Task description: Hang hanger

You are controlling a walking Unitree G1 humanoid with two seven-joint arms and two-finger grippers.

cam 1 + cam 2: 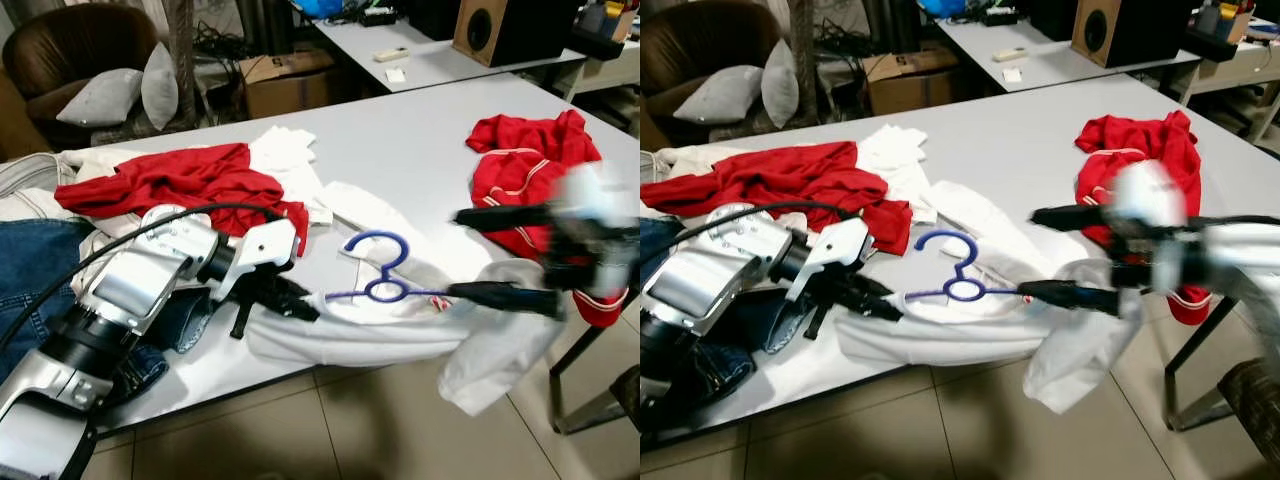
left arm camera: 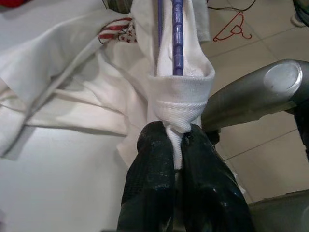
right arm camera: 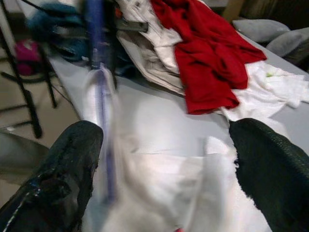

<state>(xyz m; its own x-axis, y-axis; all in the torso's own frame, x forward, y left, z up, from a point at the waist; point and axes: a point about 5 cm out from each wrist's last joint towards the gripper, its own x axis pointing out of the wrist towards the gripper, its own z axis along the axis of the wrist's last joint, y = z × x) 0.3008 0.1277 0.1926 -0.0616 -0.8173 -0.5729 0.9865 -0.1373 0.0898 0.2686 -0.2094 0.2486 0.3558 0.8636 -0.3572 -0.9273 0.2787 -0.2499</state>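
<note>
A blue plastic hanger lies inside a white shirt at the table's front edge, its hook and neck ring sticking out of the collar. My left gripper is shut on the shirt's left shoulder, pinching bunched white cloth. The hanger's ribbed blue arm runs into that cloth just beyond my fingertips. My right gripper is blurred and open at the shirt's other side. Its lower finger is level with the hanger's right arm, and the blue hanger shows blurred beside one finger.
Red garments lie at the table's back left and right. Jeans sit at the left edge. The grey table has a leg at the right. A red hanger lies on the floor. A second table stands behind.
</note>
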